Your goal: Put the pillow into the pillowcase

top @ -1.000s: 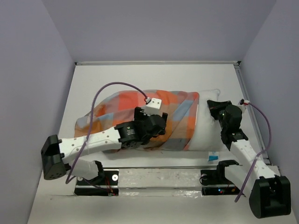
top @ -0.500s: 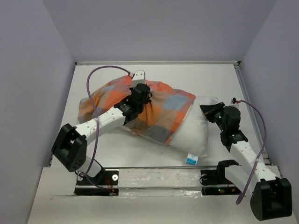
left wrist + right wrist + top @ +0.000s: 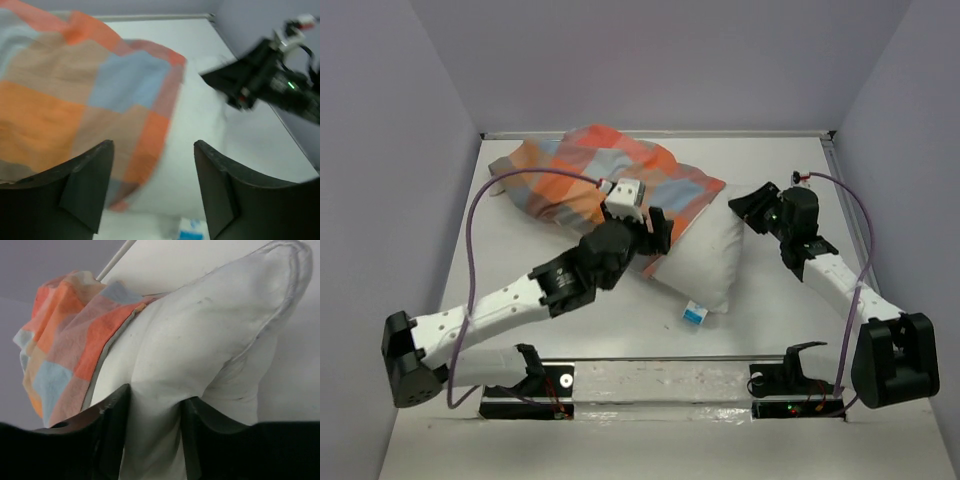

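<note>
1. The white flat worktop (image 3: 770,300) carries everything; purple-grey walls close it in on three sides.
2. The large plump white rectangular pillow of plain soft fabric (image 3: 705,265) lies slantwise at the middle of the worktop. Its far-left part is inside the case. Its near-right end sticks out bare, with one corner pointing right.
3. The thin fabric pillowcase in orange, light-blue and grey-tan checks (image 3: 580,175) is bunched over the pillow's far-left part and reaches the far edge of the worktop. Its open hem crosses the pillow on a slant (image 3: 150,145).
4. The left gripper (image 3: 655,232) hangs over that hem. In the left wrist view its dark fingers (image 3: 85,185) stand well apart with nothing between them, the hem and bare pillow below.
5. The right gripper (image 3: 748,203) sits at the pillow's right corner. In the right wrist view a fold of the pillow (image 3: 200,340) runs down between its fingers (image 3: 112,425) and fills the gap, but they are opening to let go of the white fabric.
6. A small blue-and-white tag (image 3: 695,314) sticks out at the pillow's near edge, lying on the worktop.
</note>
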